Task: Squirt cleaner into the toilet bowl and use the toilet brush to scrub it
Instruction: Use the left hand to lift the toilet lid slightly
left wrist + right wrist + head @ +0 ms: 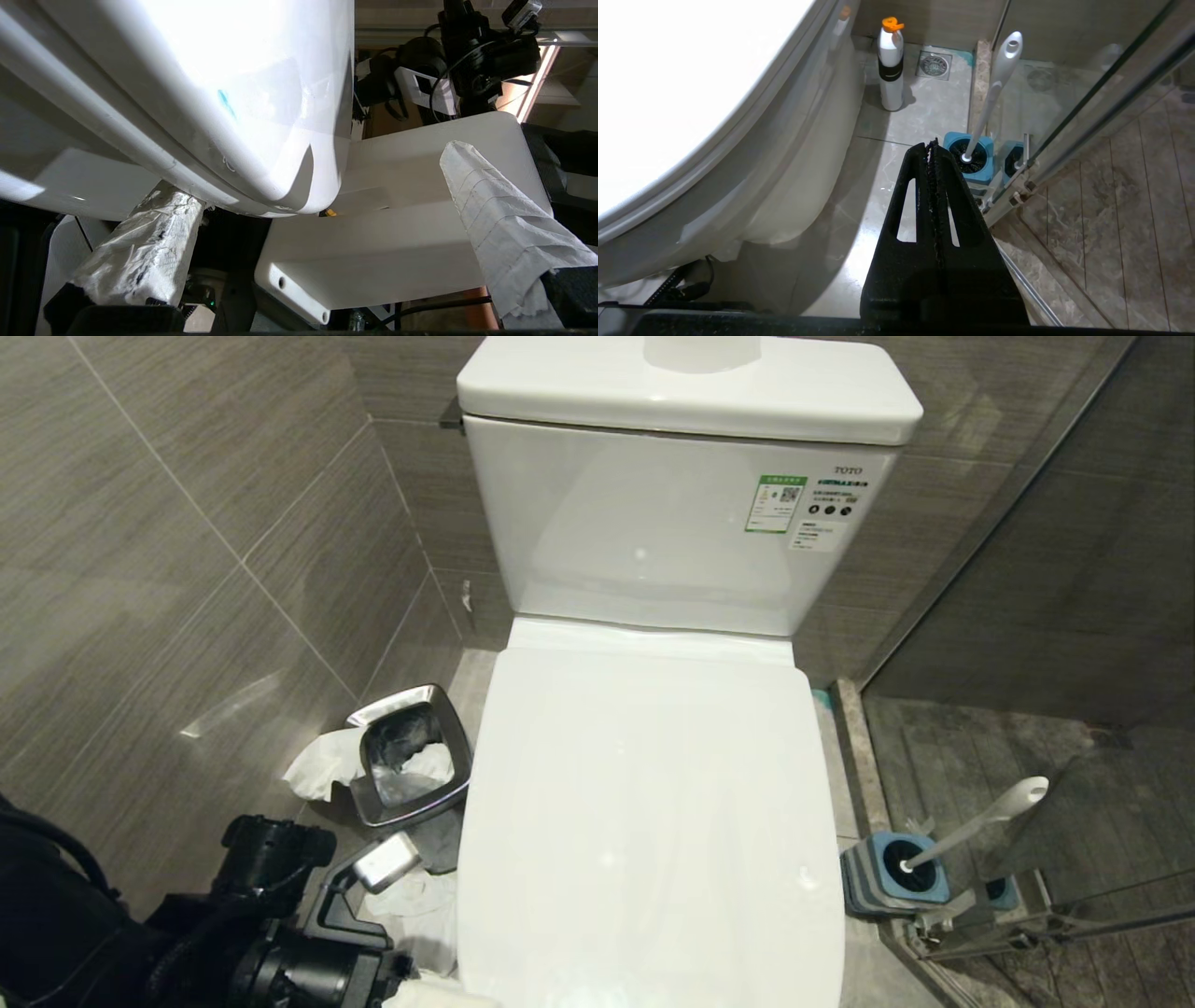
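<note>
The toilet's white lid [644, 821] lies shut, so the toilet bowl's basin is hidden; only its outer ceramic [261, 140] shows, with a small turquoise smear of cleaner [225, 102] on it. My left arm [280, 933] is low at the toilet's front left corner. The left gripper [314, 169] is open wide beneath the front edge, its paper-wrapped fingers [140, 252] holding nothing. The toilet brush [980, 821] [994, 88] leans in its blue holder [892, 877] on the floor right of the toilet. The right gripper [931, 144] is shut and empty, hanging above the floor short of the holder.
A steel bin [411, 765] with crumpled tissue [322, 765] stands left of the toilet by the tiled wall. A glass shower door [1074, 803] rises just right of the holder. A white bottle with an orange cap [891, 65] and a floor drain [934, 64] sit behind.
</note>
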Tool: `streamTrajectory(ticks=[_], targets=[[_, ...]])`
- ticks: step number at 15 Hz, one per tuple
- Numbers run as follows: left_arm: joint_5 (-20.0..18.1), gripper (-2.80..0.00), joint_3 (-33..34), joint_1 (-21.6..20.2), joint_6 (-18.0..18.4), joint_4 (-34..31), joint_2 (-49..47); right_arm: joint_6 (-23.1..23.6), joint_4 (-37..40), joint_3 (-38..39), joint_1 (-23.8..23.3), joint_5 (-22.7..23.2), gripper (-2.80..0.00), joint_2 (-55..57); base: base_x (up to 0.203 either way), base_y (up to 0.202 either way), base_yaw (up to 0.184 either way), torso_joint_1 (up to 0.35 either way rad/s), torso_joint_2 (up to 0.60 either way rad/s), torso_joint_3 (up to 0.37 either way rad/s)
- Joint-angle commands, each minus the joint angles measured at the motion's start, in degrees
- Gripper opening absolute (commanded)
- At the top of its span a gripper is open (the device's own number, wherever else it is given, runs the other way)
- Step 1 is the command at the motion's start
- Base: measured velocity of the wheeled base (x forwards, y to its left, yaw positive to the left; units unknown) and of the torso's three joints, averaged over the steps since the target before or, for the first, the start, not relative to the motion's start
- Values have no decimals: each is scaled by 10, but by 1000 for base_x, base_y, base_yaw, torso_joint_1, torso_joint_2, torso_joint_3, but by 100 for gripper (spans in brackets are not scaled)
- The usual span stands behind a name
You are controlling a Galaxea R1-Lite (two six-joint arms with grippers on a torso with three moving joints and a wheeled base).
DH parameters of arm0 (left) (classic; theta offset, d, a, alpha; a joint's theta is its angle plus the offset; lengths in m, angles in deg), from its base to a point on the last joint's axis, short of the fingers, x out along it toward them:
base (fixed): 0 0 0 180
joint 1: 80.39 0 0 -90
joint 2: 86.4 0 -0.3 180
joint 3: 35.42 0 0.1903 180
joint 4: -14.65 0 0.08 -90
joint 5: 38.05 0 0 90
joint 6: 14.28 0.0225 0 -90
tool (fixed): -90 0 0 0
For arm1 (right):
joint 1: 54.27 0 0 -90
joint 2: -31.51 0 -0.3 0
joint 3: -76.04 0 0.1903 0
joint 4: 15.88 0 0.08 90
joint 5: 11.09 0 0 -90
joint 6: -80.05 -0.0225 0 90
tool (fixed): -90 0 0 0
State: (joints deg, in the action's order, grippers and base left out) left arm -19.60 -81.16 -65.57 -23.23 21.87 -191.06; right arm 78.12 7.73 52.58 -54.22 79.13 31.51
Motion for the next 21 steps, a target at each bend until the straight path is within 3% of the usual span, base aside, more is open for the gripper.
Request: streamTrajectory(ticks=[1, 6, 10, 21], targets=[[-4, 0, 0, -7, 0, 4, 17, 0, 0, 0, 0, 0, -280, 0, 0, 0, 0, 0, 0, 0], [-40, 0, -6, -12, 0, 4, 56, 0, 0, 0, 0, 0, -280, 0, 0, 0, 0, 0, 0, 0], [-98, 0, -2, -12, 2, 4, 92, 0, 0, 0, 0, 0, -280, 0, 0, 0, 0, 0, 0, 0], [-105, 0, -9, -8, 1, 4, 163, 0, 0, 0, 0, 0, -280, 0, 0, 0, 0, 0, -3, 0]])
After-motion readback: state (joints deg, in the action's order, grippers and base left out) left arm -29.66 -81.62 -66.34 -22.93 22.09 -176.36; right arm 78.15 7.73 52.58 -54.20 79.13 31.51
